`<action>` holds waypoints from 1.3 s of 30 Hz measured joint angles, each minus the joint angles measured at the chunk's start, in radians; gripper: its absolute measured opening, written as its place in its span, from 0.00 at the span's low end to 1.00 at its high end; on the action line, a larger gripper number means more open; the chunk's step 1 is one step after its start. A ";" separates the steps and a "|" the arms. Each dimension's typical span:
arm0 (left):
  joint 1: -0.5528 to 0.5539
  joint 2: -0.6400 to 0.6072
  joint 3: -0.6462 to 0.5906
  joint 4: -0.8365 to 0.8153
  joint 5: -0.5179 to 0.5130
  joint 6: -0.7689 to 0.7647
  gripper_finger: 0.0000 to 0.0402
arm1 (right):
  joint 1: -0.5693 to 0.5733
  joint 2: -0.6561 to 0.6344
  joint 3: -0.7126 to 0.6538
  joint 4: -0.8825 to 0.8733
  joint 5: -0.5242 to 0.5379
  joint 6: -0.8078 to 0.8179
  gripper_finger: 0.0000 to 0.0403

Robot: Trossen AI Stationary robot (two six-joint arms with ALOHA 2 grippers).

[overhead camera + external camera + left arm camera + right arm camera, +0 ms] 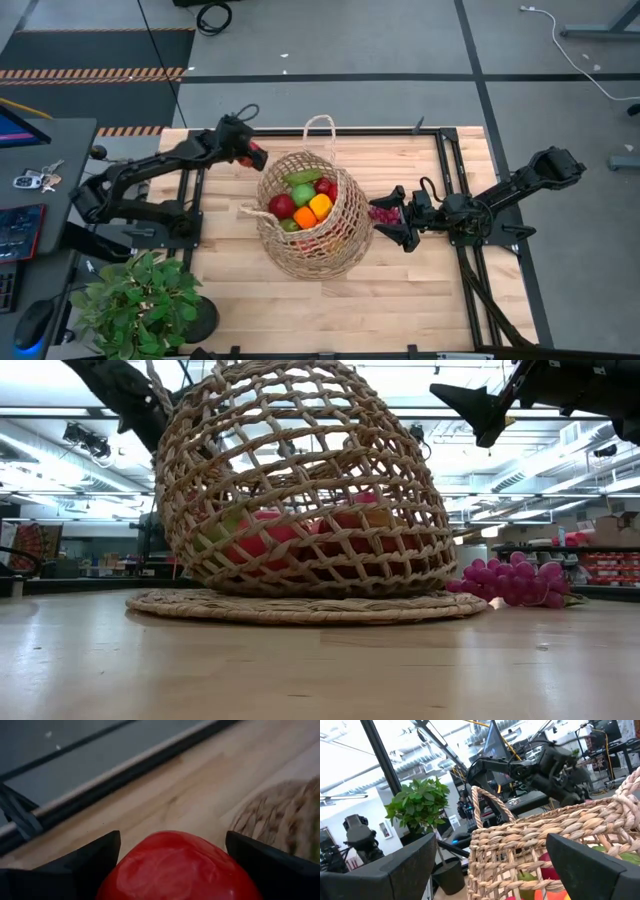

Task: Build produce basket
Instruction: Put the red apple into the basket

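The tan wicker basket (312, 215) stands mid-table on a flat woven mat (300, 606), tilted, its mouth up. It holds produce: red (282, 205), green (303, 193), orange (305, 217) and yellow (320, 205) pieces. My left gripper (254, 155) hangs by the basket's far left rim, shut on a round red fruit (175, 867). A purple grape bunch (512, 582) lies on the table at the basket's right. Above it my right gripper (388, 216) is raised and open, its fingers (410, 865) facing the basket wall with nothing between them. My left gripper pinches the red fruit between its two fingers, one on each opposite side (124, 865). The fingers slant downward from the table's far left. The fruit is lifted clear of the wood, just outside the basket's rim.
A leafy potted plant (140, 300) stands at the near left corner. Black frame rails (450, 190) run along the table's left and right sides. A desk with keys (35, 178) lies beyond the left edge. Bare wood (420, 300) spreads along the near side.
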 joint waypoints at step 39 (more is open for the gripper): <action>-0.347 -0.059 0.450 0.014 0.451 0.355 0.90 | -0.028 -0.292 -0.129 -0.174 0.027 -0.191 0.94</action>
